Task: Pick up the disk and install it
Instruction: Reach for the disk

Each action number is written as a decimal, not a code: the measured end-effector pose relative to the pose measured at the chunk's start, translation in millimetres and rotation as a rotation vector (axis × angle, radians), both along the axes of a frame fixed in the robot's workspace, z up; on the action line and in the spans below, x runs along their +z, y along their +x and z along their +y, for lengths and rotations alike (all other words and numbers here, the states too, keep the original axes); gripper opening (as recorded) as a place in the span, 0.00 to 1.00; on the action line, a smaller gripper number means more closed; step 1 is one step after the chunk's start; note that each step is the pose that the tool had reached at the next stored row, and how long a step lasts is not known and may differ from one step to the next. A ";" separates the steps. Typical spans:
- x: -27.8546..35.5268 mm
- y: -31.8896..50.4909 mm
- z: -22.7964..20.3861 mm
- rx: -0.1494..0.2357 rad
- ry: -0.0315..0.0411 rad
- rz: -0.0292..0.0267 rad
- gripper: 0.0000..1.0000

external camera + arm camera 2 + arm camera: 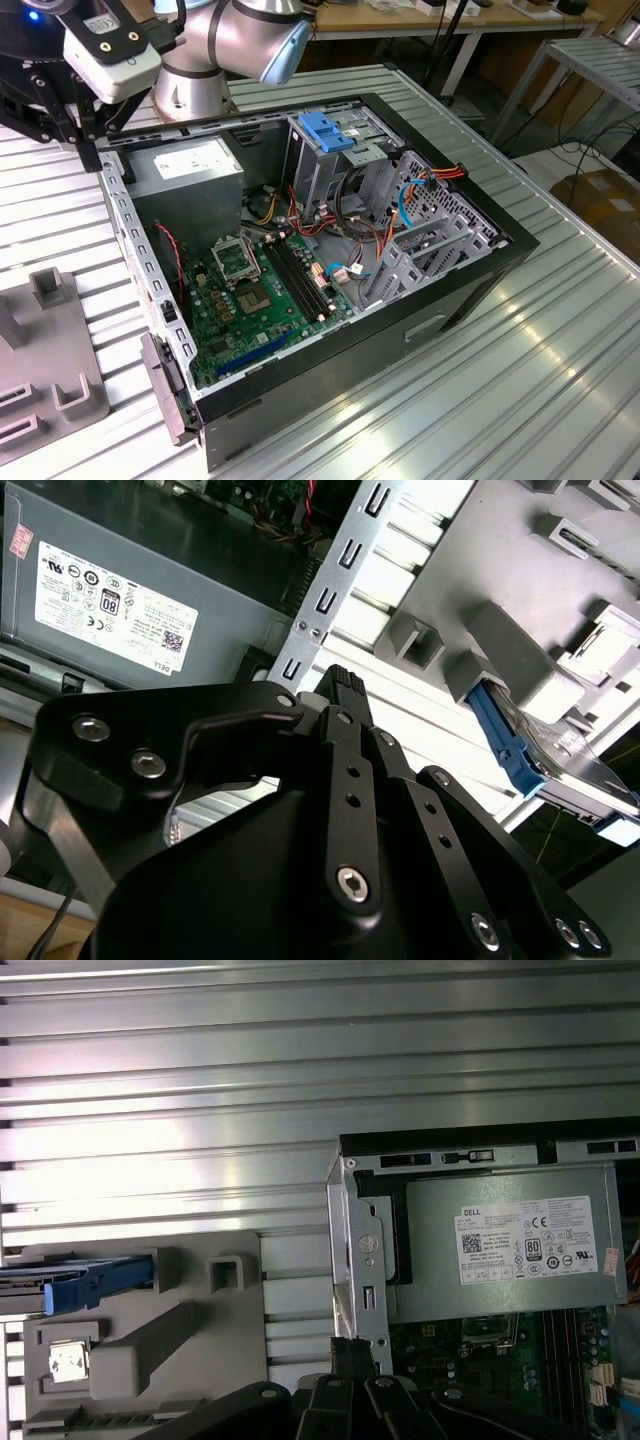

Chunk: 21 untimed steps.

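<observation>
Disk (pixel 88 1282) not yet picked up: it sits in the grey fixture (pixel 220 1360), blue rail showing, well apart from the open computer case (pixel 470 290). Gripper (pixel 352 1348) hovers at the case edge; I cannot tell whether it is open or closed. Power supply (pixel 430 1280) carries a white printed label (pixel 535 1238). Install remains undone.

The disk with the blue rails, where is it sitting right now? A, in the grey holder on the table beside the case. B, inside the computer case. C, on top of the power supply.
A: in the first wrist view the disk sits in the grey holder on the slatted table, outside the computer case.
</observation>
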State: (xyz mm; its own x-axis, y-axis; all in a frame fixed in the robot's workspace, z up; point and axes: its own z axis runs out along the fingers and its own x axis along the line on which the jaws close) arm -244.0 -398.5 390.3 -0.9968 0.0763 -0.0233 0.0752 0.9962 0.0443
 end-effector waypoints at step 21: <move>-0.6 -19.1 0.1 0.000 0.0000 0.0000 0.10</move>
